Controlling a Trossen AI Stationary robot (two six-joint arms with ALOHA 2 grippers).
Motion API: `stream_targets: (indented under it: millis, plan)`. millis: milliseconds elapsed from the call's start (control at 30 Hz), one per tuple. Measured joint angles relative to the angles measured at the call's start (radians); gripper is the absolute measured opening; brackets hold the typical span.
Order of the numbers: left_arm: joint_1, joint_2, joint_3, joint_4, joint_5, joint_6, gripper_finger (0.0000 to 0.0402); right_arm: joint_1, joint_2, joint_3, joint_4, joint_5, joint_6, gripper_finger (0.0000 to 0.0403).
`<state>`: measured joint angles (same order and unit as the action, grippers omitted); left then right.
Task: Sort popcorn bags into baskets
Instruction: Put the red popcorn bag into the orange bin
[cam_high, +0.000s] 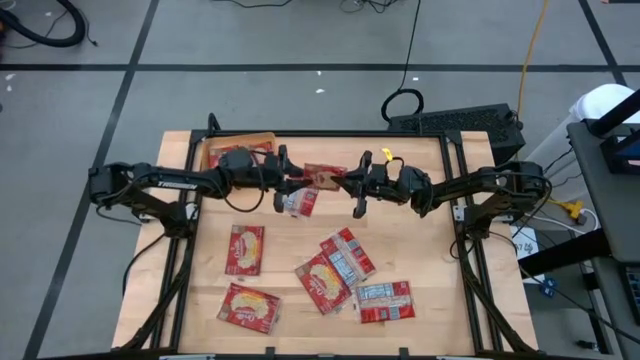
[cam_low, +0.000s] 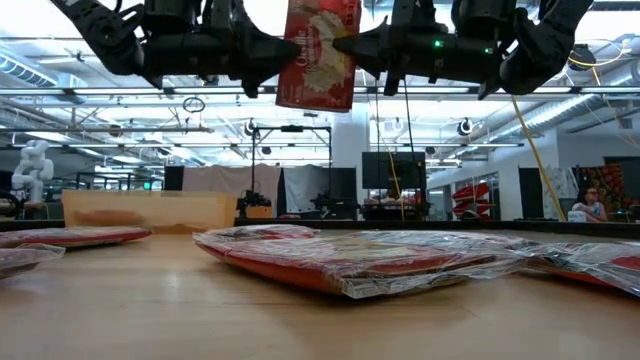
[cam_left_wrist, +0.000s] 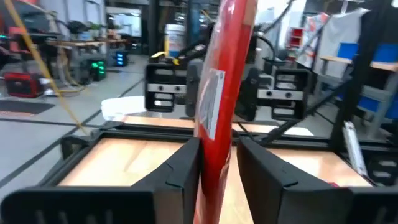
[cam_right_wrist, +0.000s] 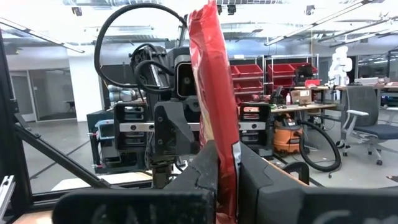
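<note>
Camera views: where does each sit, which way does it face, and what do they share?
High: overhead, straight down on table, both arms, orange bin.
Low: tabletop level, facing the room; grippers overhead.
Left wrist: past the left gripper, closing on the raised popcorn bag, toward the right arm.
Right wrist: past the right gripper, shut on that bag.
Shared: all four show the bag, held between both grippers.

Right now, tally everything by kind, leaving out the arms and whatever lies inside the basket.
Popcorn bags lying flat: 6
Popcorn bag held up in the air: 1
Orange basket: 1
Total: 8
</note>
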<state>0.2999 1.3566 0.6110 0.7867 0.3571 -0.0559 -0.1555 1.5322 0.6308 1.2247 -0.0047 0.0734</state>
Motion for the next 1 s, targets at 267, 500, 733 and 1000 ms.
stream_targets:
  millis: [267,500,733,1000]
  plan:
    - [0.032,0.032,0.031,-0.02,0.076,0.008,0.0073,-0.008,0.0,0.0,-0.026,-0.001,-0.006,0.0011]
    - [0.097,0.018,0.031,-0.041,0.142,-0.046,0.0028,-0.012,0.0,0.003,-0.045,0.053,-0.027,0.0032]
    - [0.241,-0.072,0.017,-0.21,0.201,-0.087,0.0016,-0.017,0.0,0.001,-0.096,0.205,-0.073,0.0126]
    - [0.41,-0.251,-0.115,-0.292,0.178,-0.132,0.0017,-0.034,0.0,0.0,-0.256,0.243,-0.086,0.0181]
